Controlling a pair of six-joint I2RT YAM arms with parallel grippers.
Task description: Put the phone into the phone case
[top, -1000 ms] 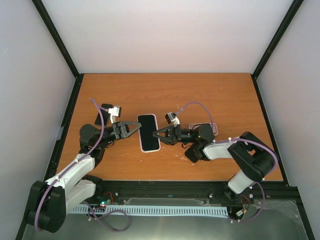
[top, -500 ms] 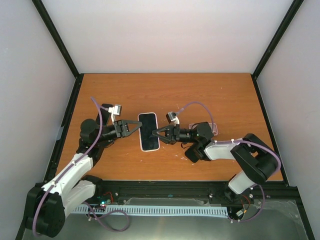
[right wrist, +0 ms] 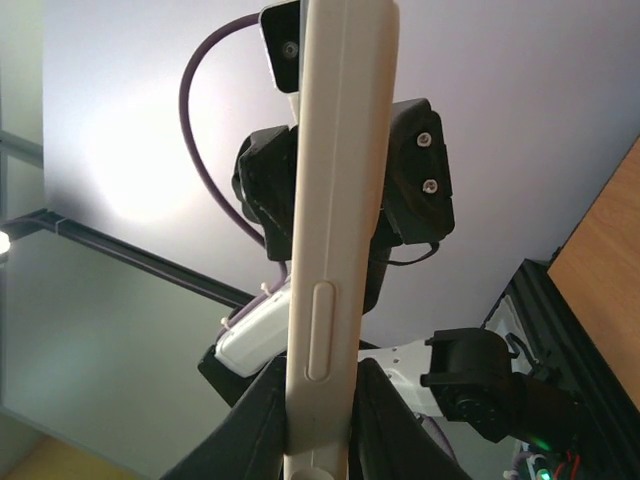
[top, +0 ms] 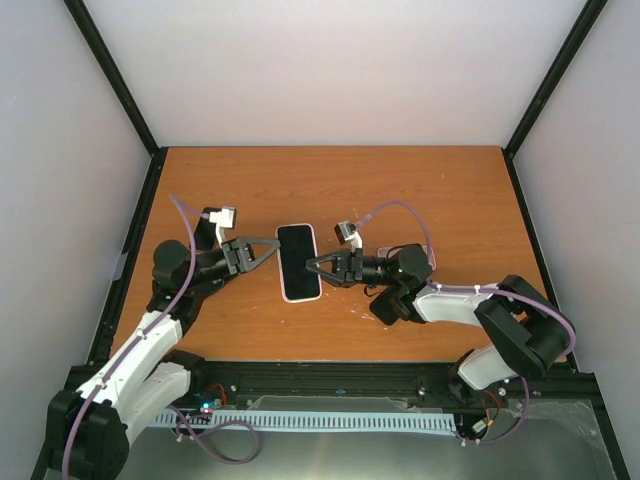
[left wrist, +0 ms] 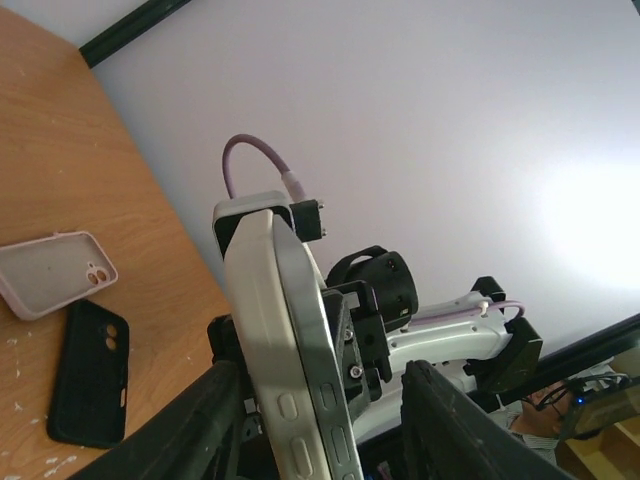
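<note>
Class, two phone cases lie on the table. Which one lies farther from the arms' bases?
The pale case. It is light pink, and it lies beyond the black case, which sits nearer and is dark and opaque.

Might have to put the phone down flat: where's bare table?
Bare: the far table strip between phone and back wall, and the near strip between the arms. Crowded right of the phone, where pink case and black case lie by the right arm.
</note>
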